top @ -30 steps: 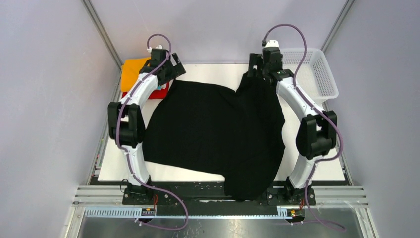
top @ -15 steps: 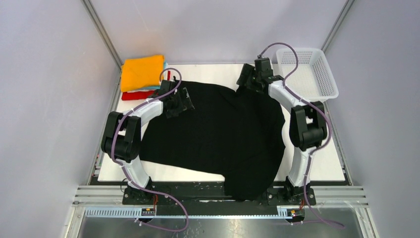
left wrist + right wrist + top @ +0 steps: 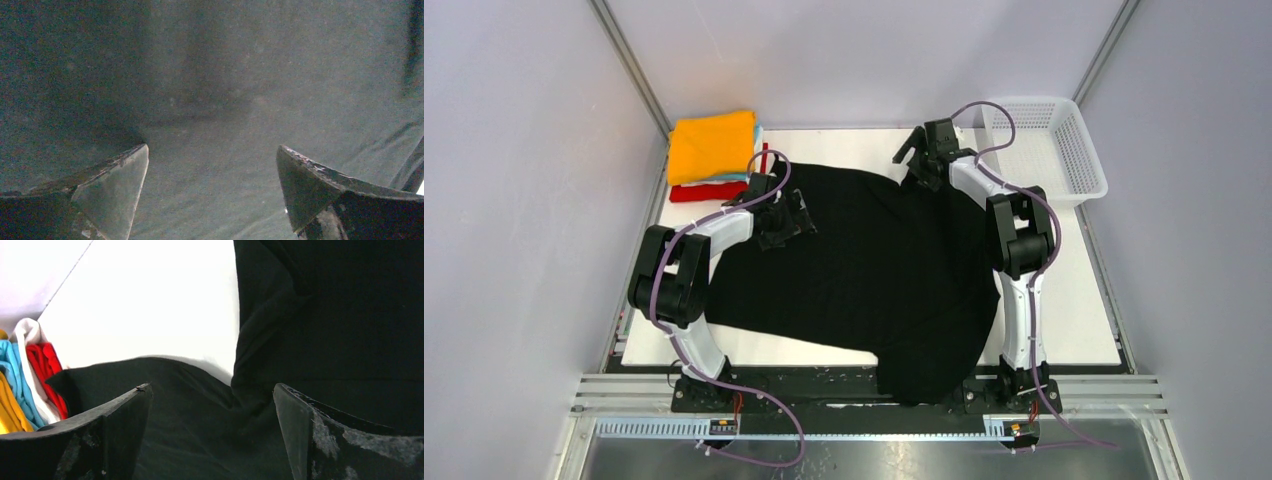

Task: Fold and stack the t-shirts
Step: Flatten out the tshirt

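Note:
A large black t-shirt (image 3: 874, 270) lies spread over the white table, its near end hanging over the front edge. A stack of folded shirts, orange (image 3: 712, 142) on top with light blue, white and red (image 3: 702, 192) below, sits at the far left corner. My left gripper (image 3: 784, 220) is open, low over the black shirt's left part; its view shows only black cloth (image 3: 215, 100) between the fingers. My right gripper (image 3: 921, 160) is open over the shirt's far edge (image 3: 280, 330). The stack (image 3: 30, 375) shows at the left of the right wrist view.
A white plastic mesh basket (image 3: 1044, 145) stands at the far right corner. The white table top (image 3: 1084, 320) shows to the right of the shirt and along the far edge (image 3: 150, 305). Metal frame posts and grey walls close in both sides.
My left arm came down from beside the folded stack onto the black shirt's left part. My right gripper moved left along the far edge.

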Robot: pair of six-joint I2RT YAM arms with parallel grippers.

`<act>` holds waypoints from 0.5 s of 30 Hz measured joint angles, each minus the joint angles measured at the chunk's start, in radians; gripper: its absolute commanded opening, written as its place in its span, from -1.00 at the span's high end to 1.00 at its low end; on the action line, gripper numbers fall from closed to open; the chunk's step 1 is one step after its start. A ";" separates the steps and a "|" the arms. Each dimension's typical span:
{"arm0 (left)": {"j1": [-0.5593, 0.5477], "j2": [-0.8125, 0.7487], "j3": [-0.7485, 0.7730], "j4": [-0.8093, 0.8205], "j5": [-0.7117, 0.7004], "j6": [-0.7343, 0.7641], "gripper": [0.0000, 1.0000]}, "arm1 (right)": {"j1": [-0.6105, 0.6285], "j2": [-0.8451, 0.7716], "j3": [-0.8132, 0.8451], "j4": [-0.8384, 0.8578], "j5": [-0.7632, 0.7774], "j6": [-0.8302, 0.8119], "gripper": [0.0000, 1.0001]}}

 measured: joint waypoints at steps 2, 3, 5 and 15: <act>0.000 0.000 0.000 0.000 0.000 0.000 -0.98 | 0.000 0.029 0.029 0.001 0.000 0.028 -0.99; 0.000 0.000 0.000 0.000 0.000 0.000 -0.98 | 0.000 0.042 0.036 0.005 0.000 0.043 -0.99; 0.000 0.000 0.000 0.000 -0.001 0.001 -0.98 | 0.000 0.055 0.037 0.010 0.000 0.071 -0.99; 0.000 0.000 0.000 -0.001 -0.002 0.001 -0.98 | 0.000 0.229 0.271 0.050 -0.007 0.133 -0.99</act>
